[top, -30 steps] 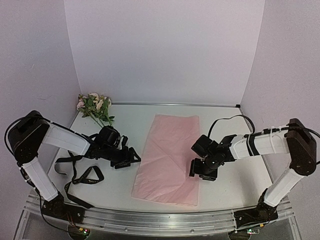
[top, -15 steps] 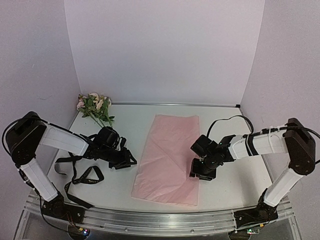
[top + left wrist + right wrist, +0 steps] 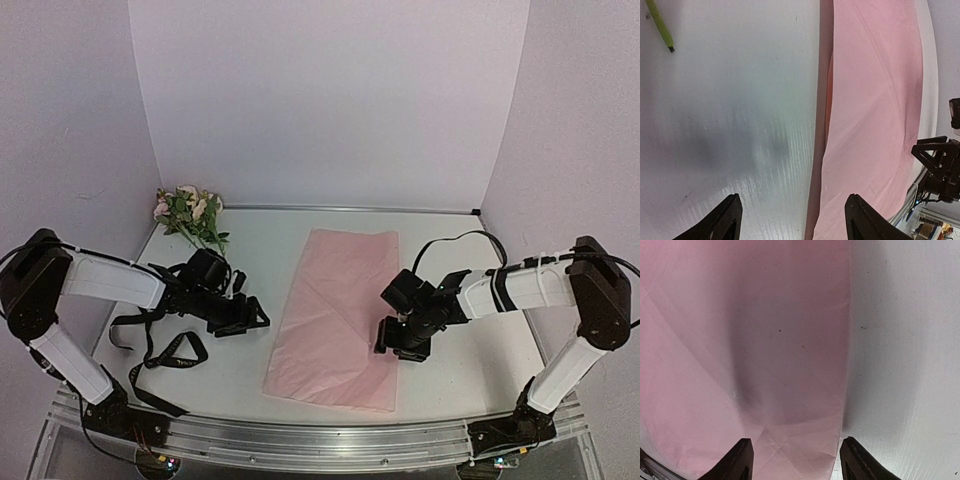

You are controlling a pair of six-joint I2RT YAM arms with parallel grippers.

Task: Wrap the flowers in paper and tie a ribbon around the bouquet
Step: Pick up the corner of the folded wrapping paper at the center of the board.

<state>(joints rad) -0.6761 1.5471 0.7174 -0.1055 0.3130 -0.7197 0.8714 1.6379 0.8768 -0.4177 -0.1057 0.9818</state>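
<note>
Pale lilac walls close in a white table (image 3: 250,245), and on it we judge the task barely begun. The paper (image 3: 335,320) lies flat and unwrapped across the middle, its long side running from far to near. The flowers (image 3: 190,215) sit apart in the far left corner, not yet on the sheet. The ribbon (image 3: 165,350) lies in loose loops at the near left, tied round nothing. Laying the flowers on the paper, rolling it into a cone and tying the ribbon are, as we read it, all left to do.

The left arm reaches low across the table from the left. The left gripper (image 3: 790,220) hangs over the sheet's left edge, one finger above bare table and the other above pink. Its jaws stand well apart and hold nothing.

The right arm folds in from the right with its wrist turned down. The right gripper (image 3: 795,457) hovers over the sheet's right edge, towards the near end. Its jaws are likewise spread, with paper under the gap but nothing pinched. Whether either set of fingertips touches the surface we cannot tell.
</note>
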